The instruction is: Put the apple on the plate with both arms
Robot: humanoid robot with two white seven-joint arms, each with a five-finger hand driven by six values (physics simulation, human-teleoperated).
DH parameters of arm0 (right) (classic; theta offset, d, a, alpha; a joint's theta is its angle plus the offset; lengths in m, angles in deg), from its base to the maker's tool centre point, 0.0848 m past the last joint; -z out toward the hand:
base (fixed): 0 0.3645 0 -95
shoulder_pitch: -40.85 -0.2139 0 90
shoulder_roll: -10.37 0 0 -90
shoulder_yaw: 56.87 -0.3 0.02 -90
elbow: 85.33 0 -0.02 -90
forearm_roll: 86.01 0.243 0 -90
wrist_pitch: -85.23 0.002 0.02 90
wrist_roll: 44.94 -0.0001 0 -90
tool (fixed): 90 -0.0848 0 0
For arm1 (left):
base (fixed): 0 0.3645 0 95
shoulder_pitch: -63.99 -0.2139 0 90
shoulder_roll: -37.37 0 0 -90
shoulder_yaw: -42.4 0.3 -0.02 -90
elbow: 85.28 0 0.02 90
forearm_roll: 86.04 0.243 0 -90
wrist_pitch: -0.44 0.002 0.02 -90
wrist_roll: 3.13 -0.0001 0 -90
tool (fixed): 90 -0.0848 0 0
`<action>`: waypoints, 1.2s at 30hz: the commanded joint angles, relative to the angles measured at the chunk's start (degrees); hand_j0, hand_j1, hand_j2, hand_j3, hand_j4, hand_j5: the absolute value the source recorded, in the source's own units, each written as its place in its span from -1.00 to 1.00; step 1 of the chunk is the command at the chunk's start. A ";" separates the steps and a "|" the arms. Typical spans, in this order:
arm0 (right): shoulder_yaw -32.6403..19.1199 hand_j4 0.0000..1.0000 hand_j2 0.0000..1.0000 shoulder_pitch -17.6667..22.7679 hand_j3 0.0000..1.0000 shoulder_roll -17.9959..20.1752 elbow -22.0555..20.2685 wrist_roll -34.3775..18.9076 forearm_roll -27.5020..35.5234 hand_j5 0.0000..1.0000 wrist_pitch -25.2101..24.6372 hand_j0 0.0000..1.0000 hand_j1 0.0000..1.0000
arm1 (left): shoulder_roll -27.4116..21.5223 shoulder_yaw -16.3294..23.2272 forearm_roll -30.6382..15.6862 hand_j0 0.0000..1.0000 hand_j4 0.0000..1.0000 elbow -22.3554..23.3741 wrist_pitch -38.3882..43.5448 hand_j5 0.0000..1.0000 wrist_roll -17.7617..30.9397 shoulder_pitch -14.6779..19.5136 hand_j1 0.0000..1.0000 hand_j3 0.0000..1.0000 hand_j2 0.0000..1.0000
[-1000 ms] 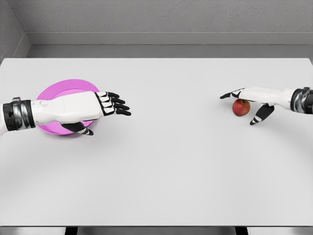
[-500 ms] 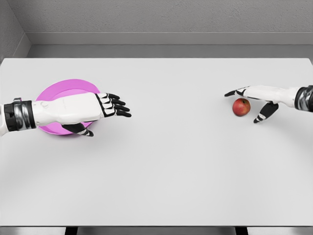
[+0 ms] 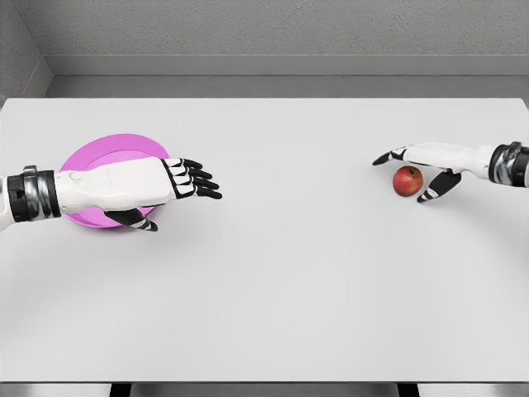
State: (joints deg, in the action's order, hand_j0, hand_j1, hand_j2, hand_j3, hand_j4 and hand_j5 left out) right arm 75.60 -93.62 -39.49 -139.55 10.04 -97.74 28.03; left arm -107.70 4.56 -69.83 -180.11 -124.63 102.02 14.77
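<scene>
A small red apple [image 3: 407, 181] lies on the white table at the right. My right hand [image 3: 411, 169] hovers just over and behind it, fingers spread, thumb [image 3: 436, 188] reaching down on the apple's right side, nothing grasped. A round pink plate [image 3: 111, 155] sits at the table's left. My left hand [image 3: 183, 182] stretches over the plate's right part, palm flat, black fingers pointing right past its rim; it holds nothing and hides much of the plate.
The white table [image 3: 273, 273] ends at a near edge along the picture's bottom. A grey wall [image 3: 273, 33] runs behind the far edge.
My right hand drew back to the right half a second ago and has now come left again, closer around the apple. The apple, the plate and the left hand have stayed put.
</scene>
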 commanded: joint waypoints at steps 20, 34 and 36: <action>3.05 -0.26 -0.26 -1.05 -0.26 -0.68 -11.26 0.02 8.22 -0.26 2.20 -0.26 -0.26 | -0.04 -0.04 -0.39 1.00 1.00 0.00 0.07 1.00 -0.03 0.09 1.00 1.00 1.00; 13.69 -0.09 -0.09 -3.78 -0.09 -9.03 -17.33 0.02 8.83 -0.09 2.20 -0.09 -0.09 | -0.04 -0.04 -0.39 1.00 1.00 0.00 0.07 1.00 -0.03 0.09 1.00 1.00 1.00; 13.69 0.28 0.28 -3.78 0.28 -8.94 -17.33 0.02 8.48 0.28 2.20 0.28 0.28 | -0.04 -0.04 -0.39 1.00 1.00 0.00 0.07 1.00 -0.03 0.09 1.00 1.00 1.00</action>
State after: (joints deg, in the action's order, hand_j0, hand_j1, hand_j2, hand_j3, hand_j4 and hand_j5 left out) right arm 89.18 -97.40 -48.28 -156.77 10.02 -89.50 30.40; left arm -107.70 4.57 -69.84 -180.11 -124.63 102.02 14.86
